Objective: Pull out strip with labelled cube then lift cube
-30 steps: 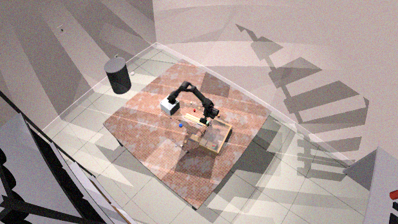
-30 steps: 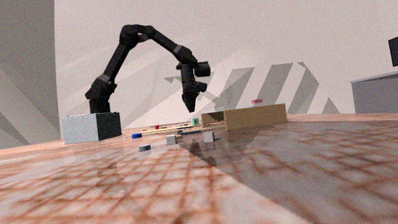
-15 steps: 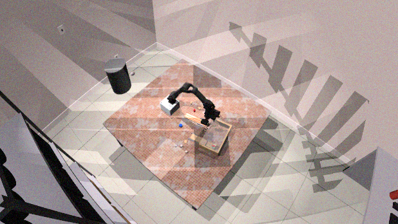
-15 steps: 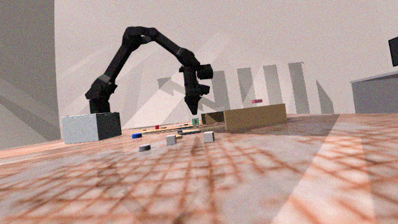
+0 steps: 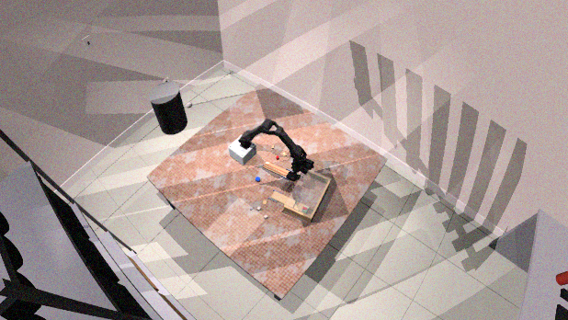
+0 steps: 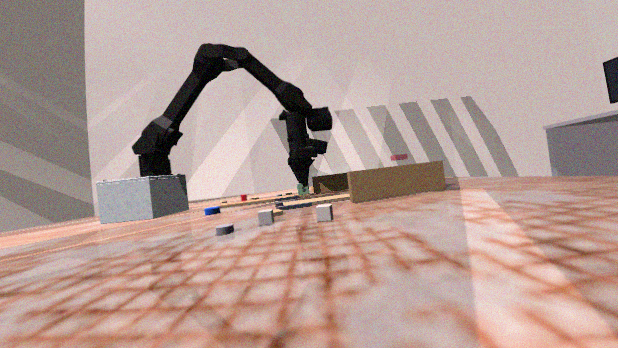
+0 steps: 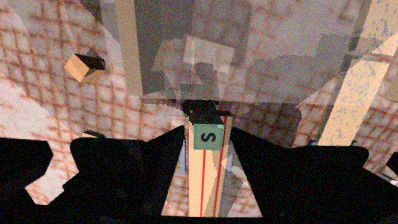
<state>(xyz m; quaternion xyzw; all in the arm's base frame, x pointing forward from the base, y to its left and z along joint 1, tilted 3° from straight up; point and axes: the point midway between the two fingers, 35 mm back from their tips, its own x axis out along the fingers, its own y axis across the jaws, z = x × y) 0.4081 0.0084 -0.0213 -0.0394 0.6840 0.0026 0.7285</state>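
The labelled cube, green with a black S, [image 7: 208, 136] [image 6: 303, 189] sits on the far end of a pale strip with red lines [image 7: 196, 180] [image 5: 276, 169]. That strip lies outside the low wooden case [image 5: 323, 193] [image 6: 395, 182], its far end near the case's open side. My gripper [image 7: 207, 130] [image 6: 303, 184] is partly open, pointing down, with one finger on each side of the cube and gaps showing beside it. The cube is hidden by the gripper in the top view. A speckled strip [image 7: 352, 100] [image 5: 282, 199] sticks out of the case on the right in the wrist view.
The case has a see-through cover. A wooden block [image 7: 77, 69] lies left of the case in the wrist view. A blue disc [image 5: 257, 179] [image 6: 212, 211], a red piece [image 5: 278, 157] [image 6: 243, 198], a grey disc [image 6: 225, 229] and two whitish cubes [image 6: 324, 213] [image 6: 266, 217] stand on the table.
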